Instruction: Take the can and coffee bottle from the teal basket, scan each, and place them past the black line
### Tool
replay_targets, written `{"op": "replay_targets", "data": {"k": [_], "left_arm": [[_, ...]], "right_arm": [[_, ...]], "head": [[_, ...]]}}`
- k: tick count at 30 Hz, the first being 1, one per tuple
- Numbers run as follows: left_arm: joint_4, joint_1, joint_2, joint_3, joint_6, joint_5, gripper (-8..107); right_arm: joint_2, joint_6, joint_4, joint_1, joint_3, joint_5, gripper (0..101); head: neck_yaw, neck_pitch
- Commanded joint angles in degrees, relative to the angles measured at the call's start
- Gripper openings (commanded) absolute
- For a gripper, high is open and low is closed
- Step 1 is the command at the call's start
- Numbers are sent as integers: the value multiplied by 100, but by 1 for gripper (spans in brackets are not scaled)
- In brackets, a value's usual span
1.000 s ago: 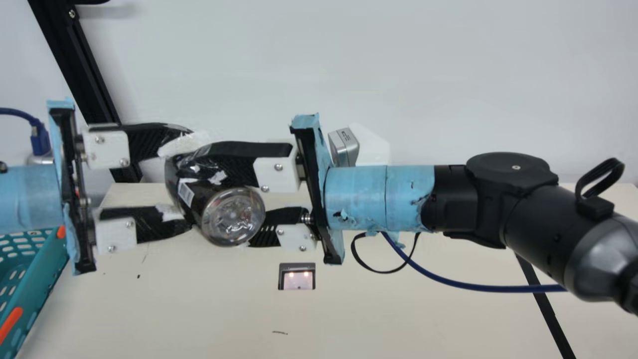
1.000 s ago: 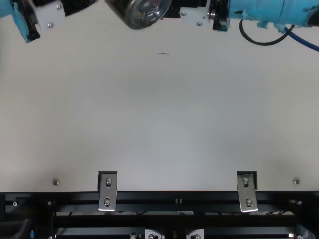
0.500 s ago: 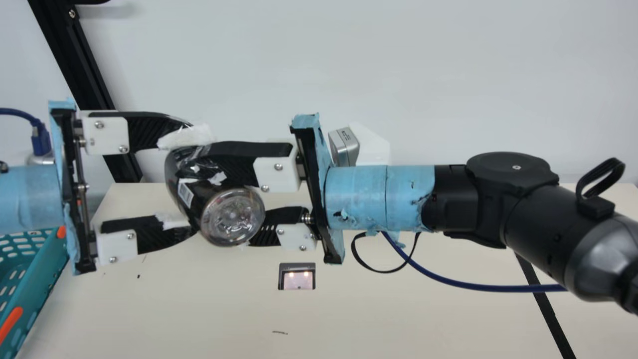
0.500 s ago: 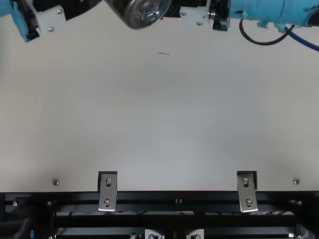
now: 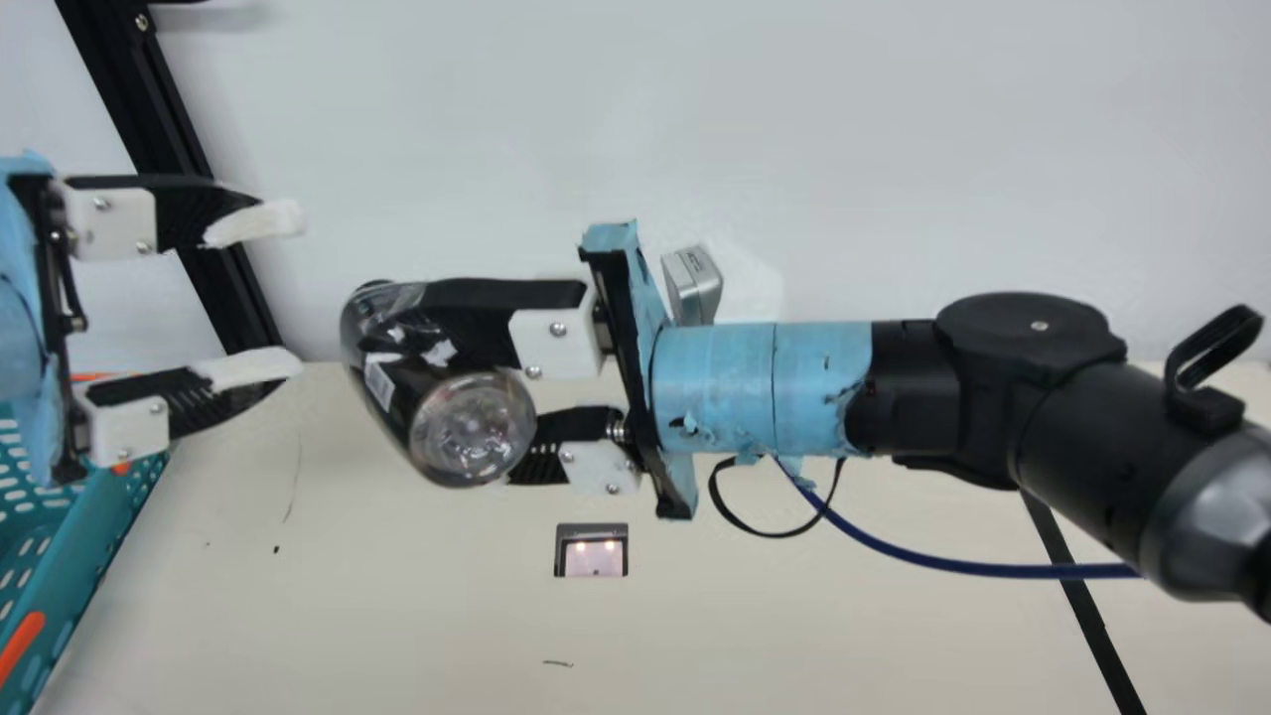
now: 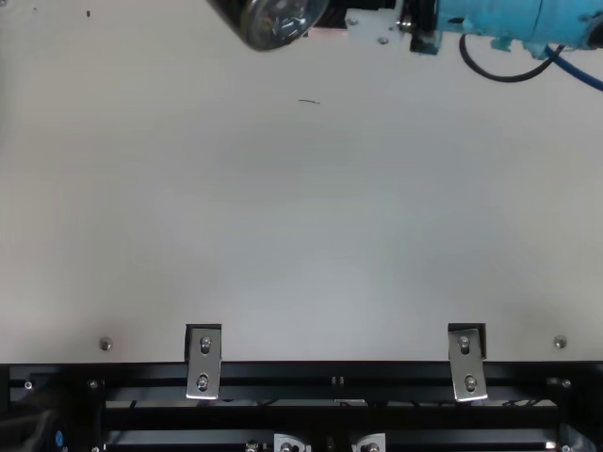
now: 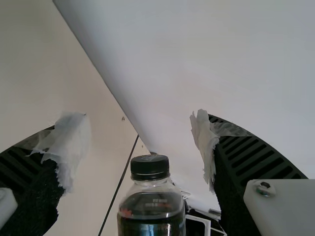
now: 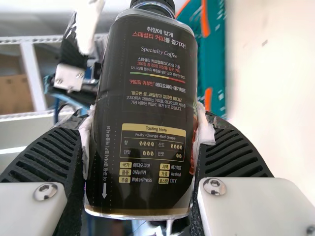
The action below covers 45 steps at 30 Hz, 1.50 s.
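coffee bottle: raised above the counter, tilted, clear base toward the neck camera; black cap visible in left wrist view. right pincer: clenched on the bottle, one finger on either side of its label. left pincer: released, spread wide, apart from the bottle. teal basket at main view's left; lit scanner window in the counter; black line at right.
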Motion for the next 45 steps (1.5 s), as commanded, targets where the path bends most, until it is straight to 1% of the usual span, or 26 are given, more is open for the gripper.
{"op": "replay_targets", "data": {"k": [1, 4, 7, 12, 18, 21, 23, 26, 28, 29, 31, 34, 36, 37, 42, 45], "left_arm": [[0, 0, 0, 0, 0, 0, 90], [0, 0, 0, 0, 0, 13, 90], [0, 0, 0, 0, 0, 10, 90], [0, 0, 0, 0, 0, 10, 90], [0, 0, 0, 0, 0, 10, 90], [0, 0, 0, 0, 0, 10, 90], [0, 0, 0, 0, 0, 10, 90], [0, 0, 0, 0, 0, 10, 90], [0, 0, 0, 0, 0, 10, 90], [0, 0, 0, 0, 0, 10, 90], [0, 0, 0, 0, 0, 10, 90], [0, 0, 0, 0, 0, 10, 90], [0, 0, 0, 0, 0, 10, 90], [0, 0, 0, 0, 0, 10, 90], [0, 0, 0, 0, 0, 10, 90], [0, 0, 0, 0, 0, 10, 90]], "right_arm": [[-114, 91, -408, 8, -32, -309, 0], [-324, 253, -988, 53, -57, -790, 0], [-542, 513, -1676, 163, -71, -1295, 0], [-815, 1114, -2675, 462, -53, -2071, 0], [-967, 2319, -4035, 1089, 71, -3002, 0], [-971, 3049, -4817, 1413, 195, -3401, 0], [-963, 3591, -5351, 1592, 291, -3603, 0], [-951, 4230, -5916, 1814, 417, -3766, 0], [-954, 4494, -6134, 1997, 342, -3675, 0], [-950, 3916, -5620, 1864, 419, -3694, 0], [-950, 4250, -5911, 1993, 354, -3700, 0], [-956, 4506, -6148, 2012, 346, -3691, 0], [-956, 4506, -6149, 2012, 346, -3686, 0], [-953, 4361, -6022, 1971, 354, -3681, 0], [-833, 4216, -6623, 1805, 363, -3546, 0], [-710, 4246, -7190, 1739, 458, -3482, 0]], "head": [[10, -154], [10, -154], [10, -154], [10, -154], [10, -154], [10, -154], [10, -154], [10, -154], [10, -154], [10, -154], [10, -154], [10, -154], [10, -154], [10, -154], [10, -154], [10, -154]]}}
